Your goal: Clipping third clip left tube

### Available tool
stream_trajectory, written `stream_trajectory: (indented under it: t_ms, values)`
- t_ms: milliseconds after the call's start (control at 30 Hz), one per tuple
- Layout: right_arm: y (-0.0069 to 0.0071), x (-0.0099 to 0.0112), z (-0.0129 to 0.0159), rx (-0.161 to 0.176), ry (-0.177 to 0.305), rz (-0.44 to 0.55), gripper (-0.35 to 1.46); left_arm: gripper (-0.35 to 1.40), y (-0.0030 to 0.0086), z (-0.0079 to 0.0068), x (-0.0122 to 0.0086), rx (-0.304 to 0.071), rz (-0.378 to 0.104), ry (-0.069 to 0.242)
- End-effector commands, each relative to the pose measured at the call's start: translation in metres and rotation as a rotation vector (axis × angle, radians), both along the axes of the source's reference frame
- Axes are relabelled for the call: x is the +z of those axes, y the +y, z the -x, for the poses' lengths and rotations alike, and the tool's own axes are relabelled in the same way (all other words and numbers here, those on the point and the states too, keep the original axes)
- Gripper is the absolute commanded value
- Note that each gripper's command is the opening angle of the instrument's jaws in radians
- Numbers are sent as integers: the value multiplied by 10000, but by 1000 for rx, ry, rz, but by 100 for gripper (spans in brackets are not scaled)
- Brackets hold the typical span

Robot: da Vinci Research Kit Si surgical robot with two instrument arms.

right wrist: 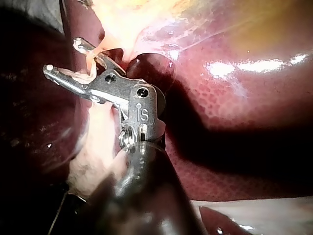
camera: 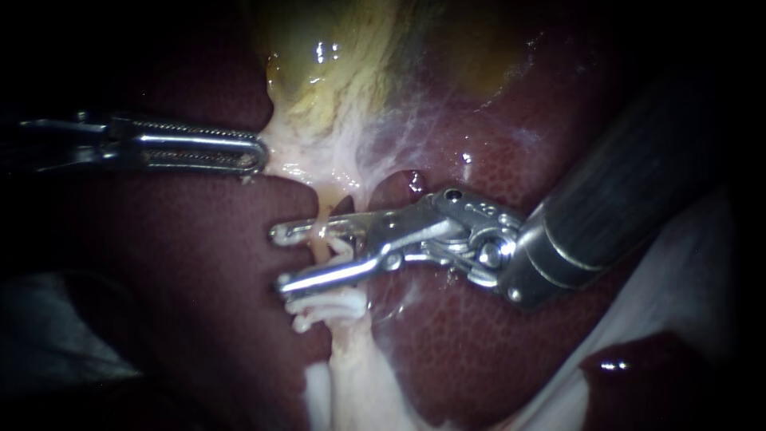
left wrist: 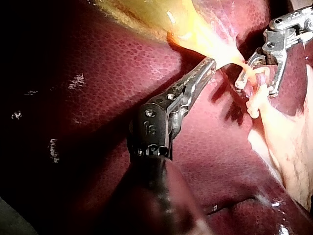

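tube (camera: 321, 231) between right instrument's (camera: 278, 259) jaws, below gallbladder (camera: 319, 72)

This is a surgical setting, seen from very close under a narrow pool of light. A dark red liver (camera: 199, 263) and a yellow-green gallbladder (camera: 319, 48) lie exposed. 2 slender steel tools reach in, the left instrument (camera: 251, 153) and the right instrument (camera: 279, 258). White clips (camera: 327, 307) sit on a pale tube (camera: 321, 231).

White clips (camera: 327, 307) are crowding near on the tube (camera: 321, 236), the left instrument (camera: 259, 156) is barring far; bare liver (camera: 183, 279) is lying open left.
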State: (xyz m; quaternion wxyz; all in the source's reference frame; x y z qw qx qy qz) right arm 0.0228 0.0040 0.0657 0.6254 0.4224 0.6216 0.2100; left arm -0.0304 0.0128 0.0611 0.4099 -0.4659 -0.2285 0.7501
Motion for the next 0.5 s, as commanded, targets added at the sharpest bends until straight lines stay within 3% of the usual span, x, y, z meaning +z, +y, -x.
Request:
stream_trajectory:
  t_ms: [33,233,500]
  values:
    - [2,1,0,13,-10,-8,46,-35,0,0,0,0,0,0]
    - [14,8,5,56,-37,-53,44,-35,0,0,0,0,0,0]
    - [16,11,8,61,-45,-77,38,-35,0,0,0,0,0,0]
